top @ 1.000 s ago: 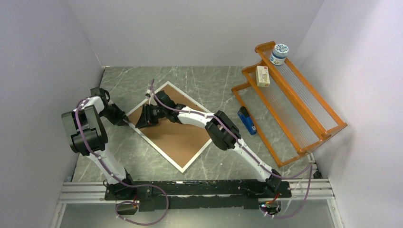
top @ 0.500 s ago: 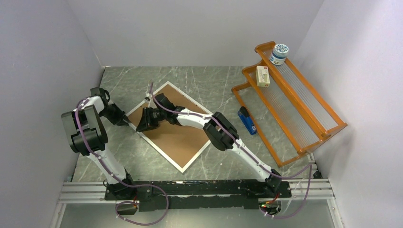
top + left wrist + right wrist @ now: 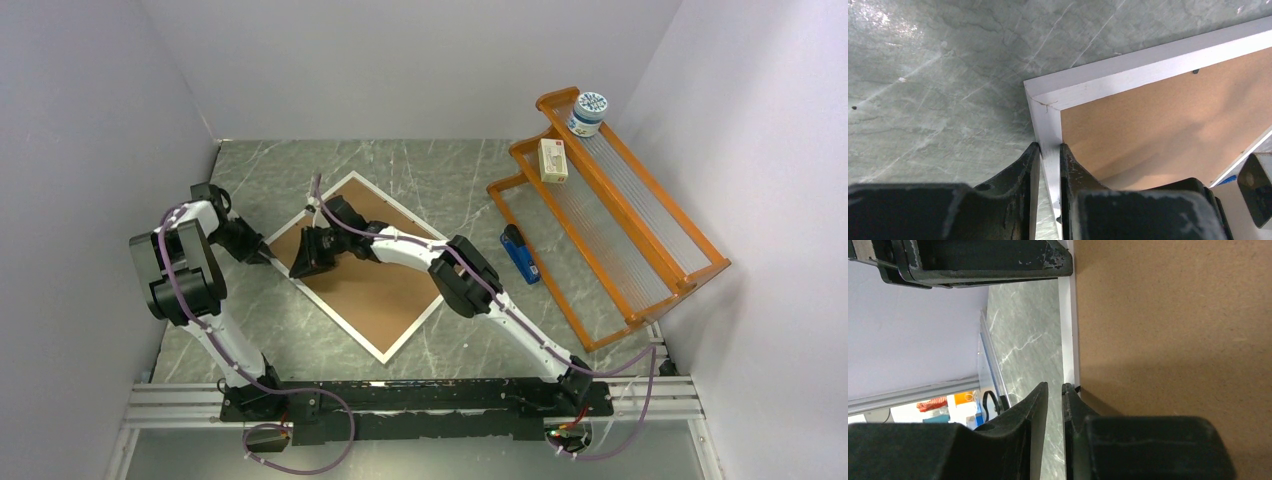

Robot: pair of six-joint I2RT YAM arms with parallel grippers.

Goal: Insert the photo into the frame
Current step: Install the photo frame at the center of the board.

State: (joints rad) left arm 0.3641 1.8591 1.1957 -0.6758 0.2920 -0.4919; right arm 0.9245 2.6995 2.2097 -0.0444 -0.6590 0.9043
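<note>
Marble-grey tabletop point(image 3: 440, 165) lies open all round the large white-rimmed rectangular frame point(image 3: 1148, 66), which rests back-up and cornerwise, brown fibreboard backing point(image 3: 375, 285) showing. The left gripper point(image 3: 1048, 150) pinches the rim just beside the left corner. The right gripper point(image 3: 1055, 390) sits nearly closed at that same edge, its hold unclear. Since a second ago the right arm has sunk a little. Print on items in the orange wooden rack point(image 3: 715, 267) is too small to read.
</note>
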